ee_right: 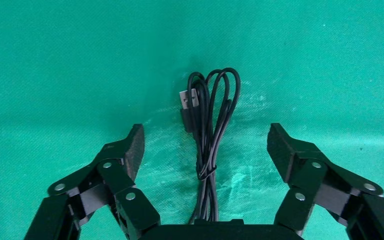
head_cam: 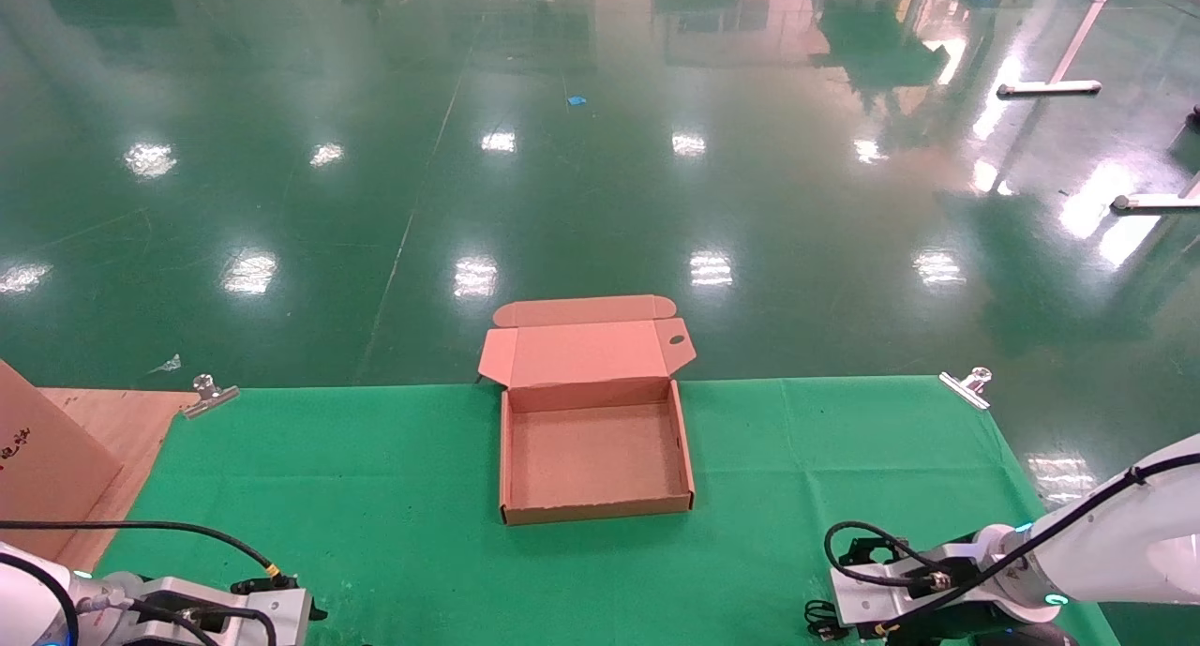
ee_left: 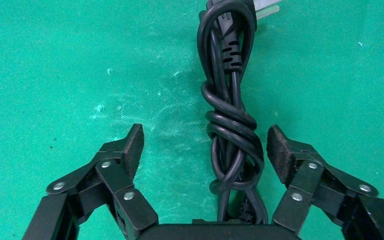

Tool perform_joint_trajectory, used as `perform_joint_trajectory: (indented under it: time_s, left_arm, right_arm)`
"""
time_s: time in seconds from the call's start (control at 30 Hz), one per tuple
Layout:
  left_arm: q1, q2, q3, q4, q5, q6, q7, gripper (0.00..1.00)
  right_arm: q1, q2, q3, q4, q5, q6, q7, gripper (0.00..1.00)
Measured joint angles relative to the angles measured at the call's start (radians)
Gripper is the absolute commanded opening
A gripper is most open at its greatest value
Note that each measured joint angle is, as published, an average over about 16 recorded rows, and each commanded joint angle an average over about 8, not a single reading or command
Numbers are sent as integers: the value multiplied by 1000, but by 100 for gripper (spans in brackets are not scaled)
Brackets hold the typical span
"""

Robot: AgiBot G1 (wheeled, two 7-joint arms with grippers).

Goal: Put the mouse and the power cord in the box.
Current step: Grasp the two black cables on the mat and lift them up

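Note:
The brown box (head_cam: 591, 458) lies open and empty at the middle of the green cloth, its lid (head_cam: 581, 351) folded back toward the far edge. In the left wrist view the power cord (ee_left: 230, 125), a thick black knotted bundle, lies on the cloth between the fingers of my open left gripper (ee_left: 204, 145), nearer one pad (ee_left: 279, 152) and touching neither. In the right wrist view my right gripper (ee_right: 206, 140) stands open over a thin black wire bundle (ee_right: 207, 120) with a USB plug (ee_right: 188, 100). The mouse body is hidden.
A larger cardboard piece (head_cam: 47, 458) with black marks leans on a wooden board (head_cam: 122, 421) at the far left. Metal clips (head_cam: 208, 395) (head_cam: 967, 385) pin the green cloth (head_cam: 375, 477) at both far corners. Both arms sit at the near edge, left (head_cam: 187, 613) and right (head_cam: 1031, 552).

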Motion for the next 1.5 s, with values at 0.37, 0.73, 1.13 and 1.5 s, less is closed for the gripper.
perform_joint_trajectory:
  time_s: [0.37,0.73,1.13,1.5]
  left_arm:
    - [-2,5,0,26,0,-14,12,0]
    - [-4,-2,-2,39,-2,-13,21,0]
    - [-24,-15,-2,38,-3,38,33,0]
    - [-138,-23,16,-7,24,111,49,0]
  right_arm:
    - [6,3,4,-25,6,5,-18,0]
    - [10,8,6,-37,8,-1,-23,0]
    - [31,25,13,-39,18,-43,-29,0]
    - [131,45,40,-6,57,-122,-46,0]
